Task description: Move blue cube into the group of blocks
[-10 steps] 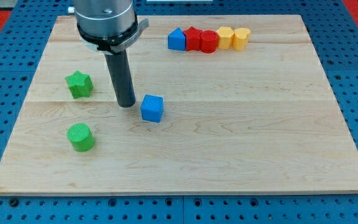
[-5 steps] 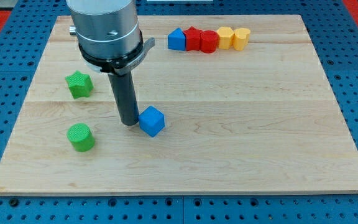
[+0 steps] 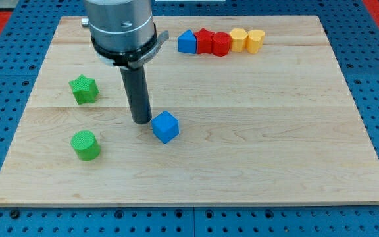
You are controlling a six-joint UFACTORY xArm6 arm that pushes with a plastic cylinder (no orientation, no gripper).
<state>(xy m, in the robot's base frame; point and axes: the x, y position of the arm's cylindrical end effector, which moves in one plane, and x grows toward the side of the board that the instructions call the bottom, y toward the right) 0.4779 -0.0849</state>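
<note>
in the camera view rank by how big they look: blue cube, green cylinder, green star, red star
1. Green cylinder and blue cube: look alike, no ranking.
2. Green star, slightly smaller.
3. Red star, smallest, but it sits farthest from the camera, so true size is unsure.

My tip point(image 3: 141, 121) is set just left of the blue cube point(image 3: 166, 126), touching or nearly so. A row of five blocks point(image 3: 220, 42) is placed at the view's top; two blocks point(image 3: 84, 117) at left.

Green star point(image 3: 83, 89), green cylinder point(image 3: 85, 145)
</note>
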